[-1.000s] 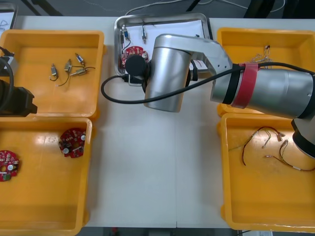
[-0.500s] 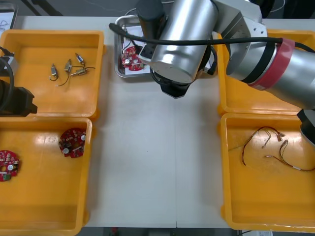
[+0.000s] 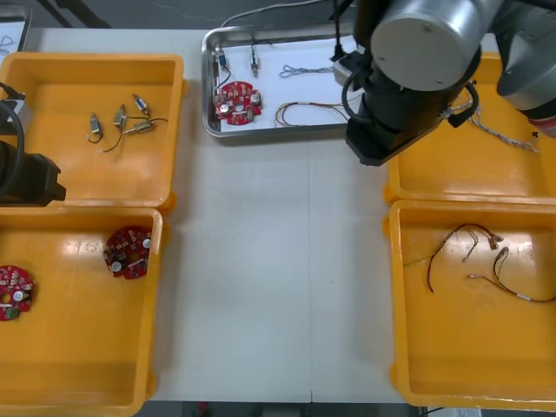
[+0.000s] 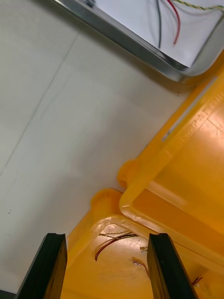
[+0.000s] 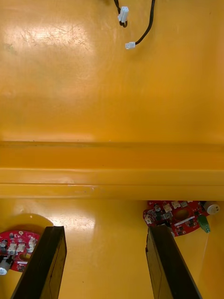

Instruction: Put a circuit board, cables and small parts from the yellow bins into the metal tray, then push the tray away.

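Since the tray [image 3: 278,132] already holds a circuit board [image 3: 238,102], cables [image 3: 304,111] and small parts [image 3: 252,61], only the push is judged to be left; the right gripper [image 4: 106,238], fingers spread and empty, should be set squarely against the near rim, clear of the bins [image 4: 186,154]; the left gripper [image 5: 105,229], also spread and empty, is parked over the bins on its side. The fingers' gap is revealed by the wrist views; the tray's whole load is laid out in the front view.

Both end effectors [image 5: 106,233] [image 4: 107,239] gape empty, pointing downward.
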Tool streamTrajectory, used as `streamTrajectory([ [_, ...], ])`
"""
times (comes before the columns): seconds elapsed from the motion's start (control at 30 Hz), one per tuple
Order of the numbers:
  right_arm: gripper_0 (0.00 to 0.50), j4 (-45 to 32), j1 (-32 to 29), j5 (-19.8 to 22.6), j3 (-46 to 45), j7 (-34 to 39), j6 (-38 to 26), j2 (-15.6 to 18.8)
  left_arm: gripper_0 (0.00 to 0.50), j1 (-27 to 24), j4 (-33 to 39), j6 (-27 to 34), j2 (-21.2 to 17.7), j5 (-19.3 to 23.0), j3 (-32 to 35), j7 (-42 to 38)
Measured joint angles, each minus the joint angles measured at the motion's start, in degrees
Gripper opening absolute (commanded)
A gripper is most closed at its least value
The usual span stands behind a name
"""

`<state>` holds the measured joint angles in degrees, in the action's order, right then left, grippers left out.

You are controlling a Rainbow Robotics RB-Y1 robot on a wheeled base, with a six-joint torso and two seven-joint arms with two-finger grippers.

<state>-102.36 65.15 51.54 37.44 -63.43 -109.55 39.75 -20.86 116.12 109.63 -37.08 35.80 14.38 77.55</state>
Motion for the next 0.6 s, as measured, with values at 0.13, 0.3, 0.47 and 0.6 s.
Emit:
streamTrajectory([
  [0.13, 0.5, -2.98, -2.89, 0.32, -3.2, 4.86, -0.02, 3.15, 0.5, 0.01, 0.01, 0.0, 0.0, 0.0, 0.0, 0.0],
  [0.3, 0.5, -6.08, -7.41, 1.41, -7.54, 7.33, -0.03, 7.26, 0.5, 0.02, 0.02, 0.0, 0.0, 0.0, 0.0, 0.0],
  [0.47, 0.5, -9.92, -14.17, 2.88, -13.87, 11.27, -0.04, 11.24, 0.5, 0.04, 0.02, 0.0, 0.01, 0.0, 0.0, 0.0],
  [0.6, 0.5, -12.86, -20.14, 4.57, -20.04, 11.69, -0.04, 13.78, 0.5, 0.07, 0.03, 0.0, 0.01, 0.0, 0.0, 0.0],
])
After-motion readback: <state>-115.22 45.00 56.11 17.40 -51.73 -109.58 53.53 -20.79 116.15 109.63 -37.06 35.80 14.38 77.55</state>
